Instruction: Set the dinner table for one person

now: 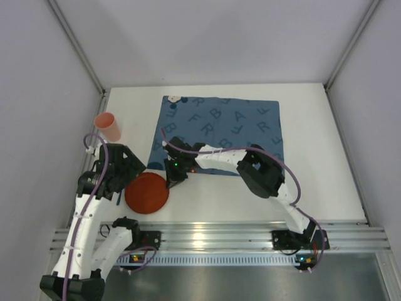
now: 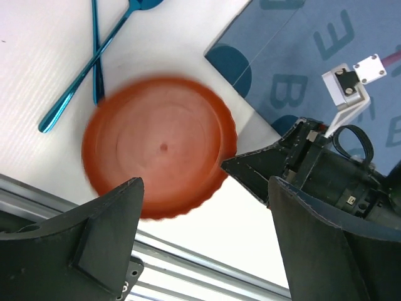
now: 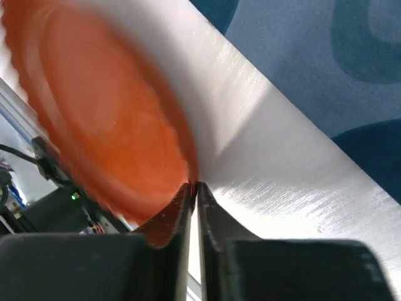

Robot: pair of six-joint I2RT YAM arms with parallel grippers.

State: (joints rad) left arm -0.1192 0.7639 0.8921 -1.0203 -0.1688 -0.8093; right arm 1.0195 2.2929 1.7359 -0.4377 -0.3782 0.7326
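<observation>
Presently mid plate-placing on the white worktop filling the frame's middle: right fingers clenched on the rim of the orange plate at lower left of centre, left fingers spread empty above it, probably needing next a steady carry up-right onto the blue mat.

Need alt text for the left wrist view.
An orange plate, blurred, lies on the white table with the right gripper gripping its right rim. Two teal utensils lie crossed beyond it, a blue lettered mat sits at upper right, and the left gripper, open, frames the foreground.
</observation>
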